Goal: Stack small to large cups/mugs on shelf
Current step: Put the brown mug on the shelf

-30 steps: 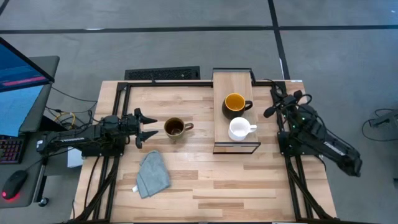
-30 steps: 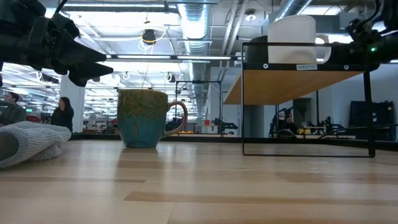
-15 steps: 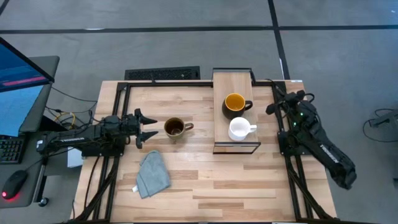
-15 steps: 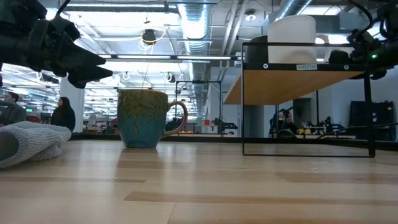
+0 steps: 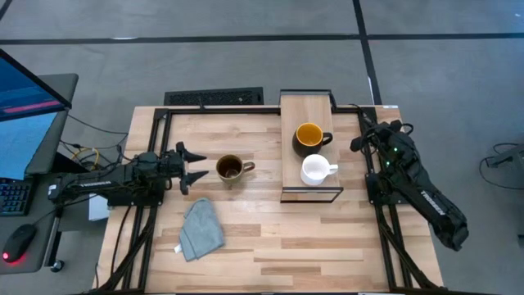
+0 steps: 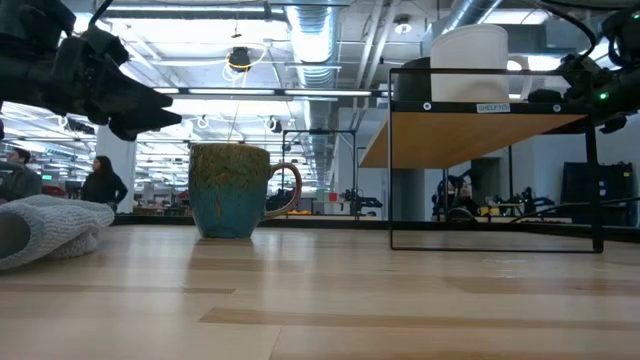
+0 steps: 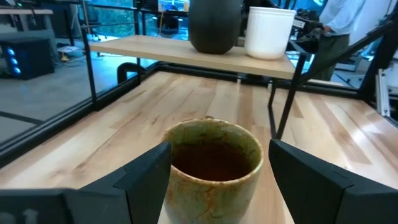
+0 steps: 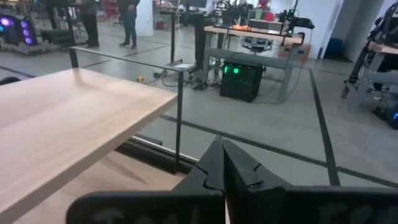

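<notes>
Item: olive-brown mug (image 5: pixel 229 170), glazed stoneware by the look of it, dark inside, handle turned away from the left gripper (image 5: pixel 193 167). It stands upright on the tabletop (image 5: pixel 270 238), directly ahead of that gripper's spread fingers; in the left wrist view the mug (image 7: pixel 213 163) sits between the two fingertips, not yet touched.

Handling, as I judge it: rigid, fairly heavy for its size, slick on the glaze, and breakable if dropped or knocked against the shelf frame. The round body offers the surest hold, pinched across its width below the rim; the handle looks too thin and off-centre to carry it steadily.

Companion items: dark mug (image 5: pixel 308 137) with yellow-orange inside and small white mug (image 5: pixel 315 170), both upright on the shelf (image 5: pixel 306 105), well beyond the olive-brown mug from the left gripper.

Right gripper (image 5: pixel 357 144): fingers pressed together, holding nothing, waiting just off the shelf's far side.

Other: grey cloth (image 5: pixel 201 229) lying on the tabletop, near the left gripper.
</notes>
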